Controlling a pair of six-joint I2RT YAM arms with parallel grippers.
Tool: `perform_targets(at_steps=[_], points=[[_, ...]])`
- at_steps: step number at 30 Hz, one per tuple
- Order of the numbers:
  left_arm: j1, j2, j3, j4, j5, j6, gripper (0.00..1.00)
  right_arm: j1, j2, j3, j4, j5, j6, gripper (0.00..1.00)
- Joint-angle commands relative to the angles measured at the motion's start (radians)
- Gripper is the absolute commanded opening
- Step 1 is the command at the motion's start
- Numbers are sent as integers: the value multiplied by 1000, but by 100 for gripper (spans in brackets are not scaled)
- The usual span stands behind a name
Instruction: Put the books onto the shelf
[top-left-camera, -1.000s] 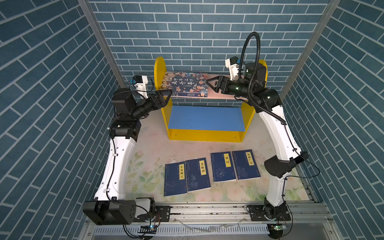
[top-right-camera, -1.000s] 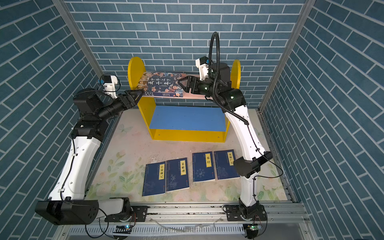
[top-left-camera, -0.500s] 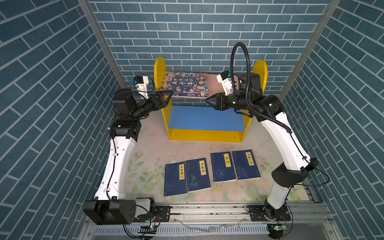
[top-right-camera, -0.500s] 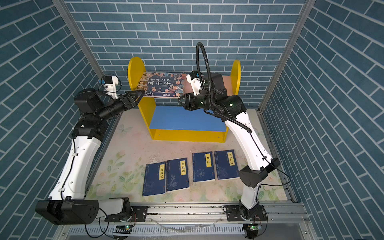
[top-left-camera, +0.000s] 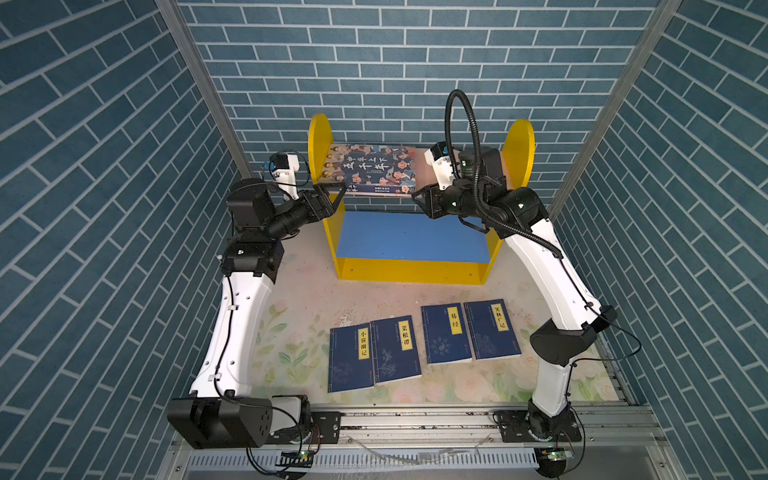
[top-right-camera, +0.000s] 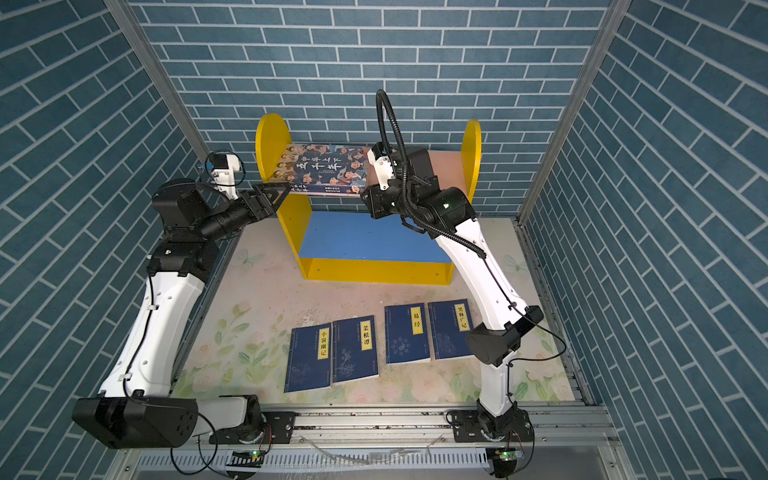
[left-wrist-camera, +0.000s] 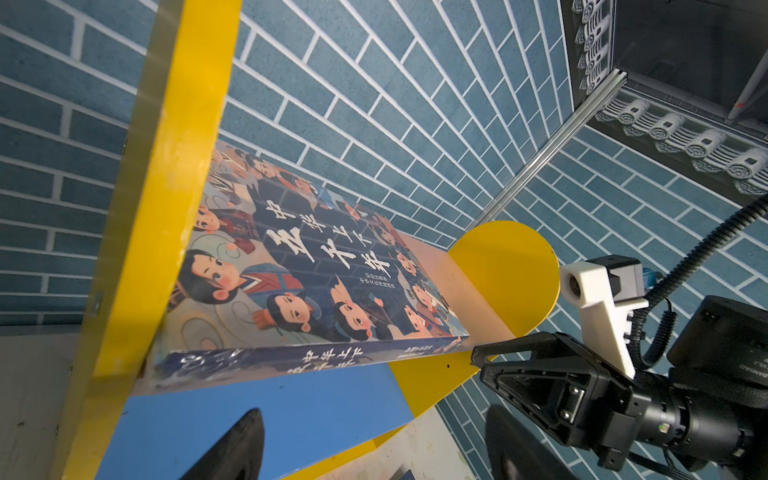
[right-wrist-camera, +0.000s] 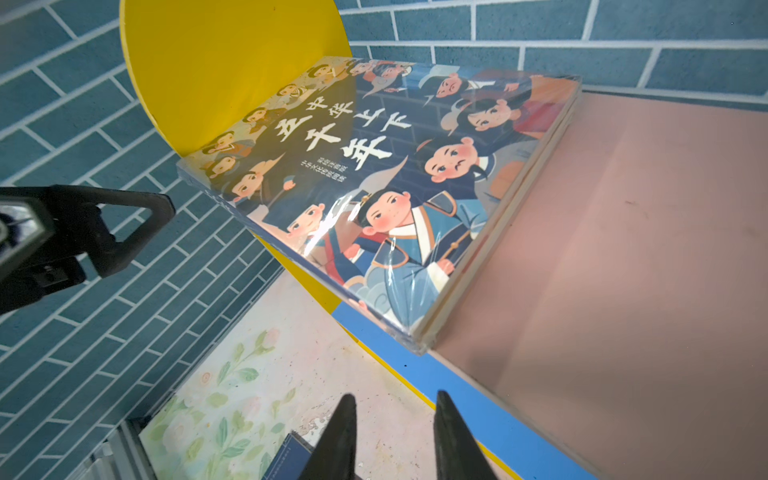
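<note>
The shelf stands at the back of the mat. The large cartoon-face book lies flat on its pink upper board, against the left yellow side. Several thin navy books lie in a row on the mat in front. My left gripper hangs open and empty by the shelf's left side. My right gripper hovers just off the book's front right corner, fingers narrowly apart, holding nothing.
The pink board is bare to the right of the book, and the blue lower board holds nothing. Blue brick walls close in on three sides. A metal rail runs along the front of the floral mat.
My right gripper has drawn back from the upper board to its front edge and lower, with its jaws narrowing. The large book stays on the board. The left arm has not moved.
</note>
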Motion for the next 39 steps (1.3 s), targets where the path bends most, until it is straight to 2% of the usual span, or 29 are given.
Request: perform_targets(at_steps=[1,39], points=[[5,10,-5,21,13,15,84,5,29,38,18,52,-67,31],[5,65,75,30,1,15,84,6,116,132,29,56,-84,21]])
